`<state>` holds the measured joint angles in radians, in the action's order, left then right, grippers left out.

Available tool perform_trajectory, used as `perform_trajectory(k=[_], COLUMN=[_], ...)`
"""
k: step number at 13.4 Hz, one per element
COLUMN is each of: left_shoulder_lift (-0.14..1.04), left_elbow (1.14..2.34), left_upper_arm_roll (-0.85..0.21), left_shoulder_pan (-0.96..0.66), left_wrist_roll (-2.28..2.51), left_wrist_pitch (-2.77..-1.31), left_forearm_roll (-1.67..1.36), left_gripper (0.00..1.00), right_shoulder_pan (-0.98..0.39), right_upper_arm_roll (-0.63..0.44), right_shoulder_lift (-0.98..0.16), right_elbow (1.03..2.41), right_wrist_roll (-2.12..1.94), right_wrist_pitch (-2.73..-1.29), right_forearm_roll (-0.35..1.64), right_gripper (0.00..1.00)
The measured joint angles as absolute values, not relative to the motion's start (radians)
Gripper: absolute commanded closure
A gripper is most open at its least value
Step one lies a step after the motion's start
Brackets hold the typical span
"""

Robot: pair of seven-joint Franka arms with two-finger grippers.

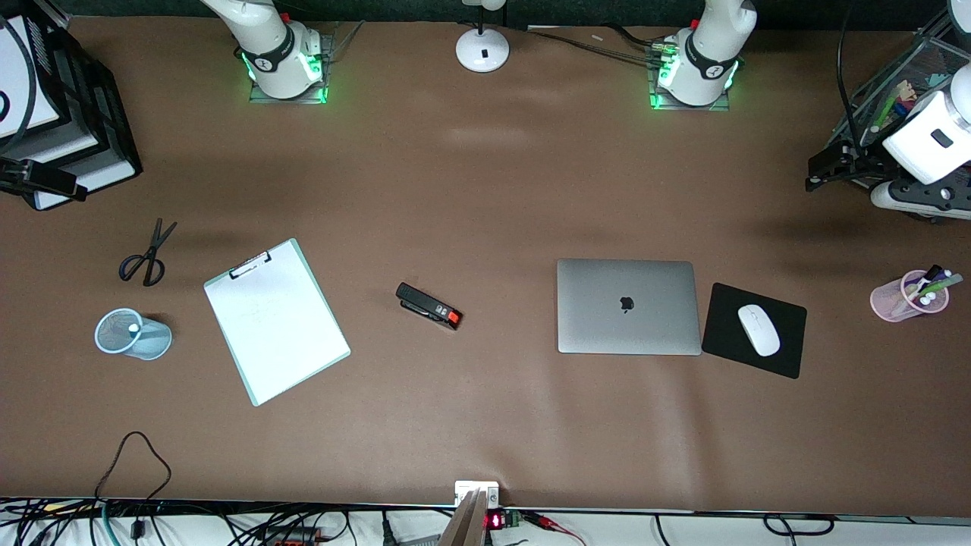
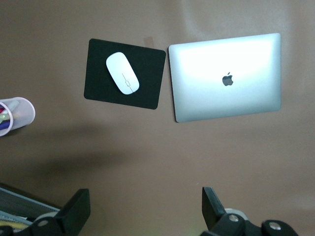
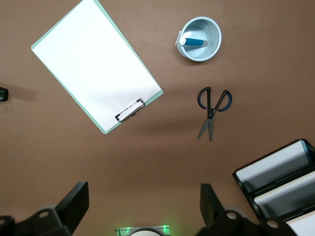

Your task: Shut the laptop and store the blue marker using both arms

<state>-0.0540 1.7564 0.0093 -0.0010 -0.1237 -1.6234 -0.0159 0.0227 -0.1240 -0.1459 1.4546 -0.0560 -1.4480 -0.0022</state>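
Note:
The silver-grey laptop [image 1: 607, 326] lies closed on the table, lid down with the apple logo up; it also shows in the left wrist view [image 2: 206, 98]. The blue marker [image 3: 195, 42] stands in a light blue mesh cup [image 3: 214, 30] toward the right arm's end; its whitish cap shows in the front view [image 1: 134, 328]. My left gripper [image 2: 146, 202] is open and empty, high over the table beside the wire tray [image 1: 823, 171]. My right gripper [image 3: 142, 197] is open and empty, high over the table between its base and the black file tray.
A clipboard [image 1: 274, 318], scissors [image 1: 148, 258] and a black stapler [image 1: 428, 305] lie on the table. A black mouse pad [image 1: 789, 353] with a white mouse [image 1: 758, 329] sits beside the laptop. A pink cup of markers [image 1: 906, 297], a wire tray [image 1: 903, 68], a black file tray [image 1: 91, 114] and a lamp base [image 1: 482, 49] stand at the edges.

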Motion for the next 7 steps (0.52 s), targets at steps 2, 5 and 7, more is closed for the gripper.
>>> perform_trajectory(k=[2, 5, 7], left_shoulder_lift=[-0.054, -0.052, -0.052], left_elbow=[1.749, 1.742, 1.737], left_upper_arm_roll=[0.009, 0.009, 0.008], left_shoulder_pan=[-0.001, -0.001, -0.003], left_wrist_roll=[-0.124, -0.124, -0.124], left_wrist_pitch=[-1.623, -1.623, -1.624], left_forearm_roll=[-0.016, -0.016, -0.016], left_gripper=[0.0, 0.0, 0.0], right_shoulder_pan=[0.021, 0.021, 0.021], right_upper_arm_roll=[-0.112, -0.108, -0.106], right_shoulder_lift=[-0.139, -0.089, -0.041], right_elbow=[1.459, 1.527, 1.58], right_wrist_roll=[-0.044, -0.043, -0.043], right_wrist_pitch=[-1.455, -1.515, -1.537], right_forearm_roll=[-0.002, -0.002, -0.002], right_gripper=[0.0, 0.0, 0.0])
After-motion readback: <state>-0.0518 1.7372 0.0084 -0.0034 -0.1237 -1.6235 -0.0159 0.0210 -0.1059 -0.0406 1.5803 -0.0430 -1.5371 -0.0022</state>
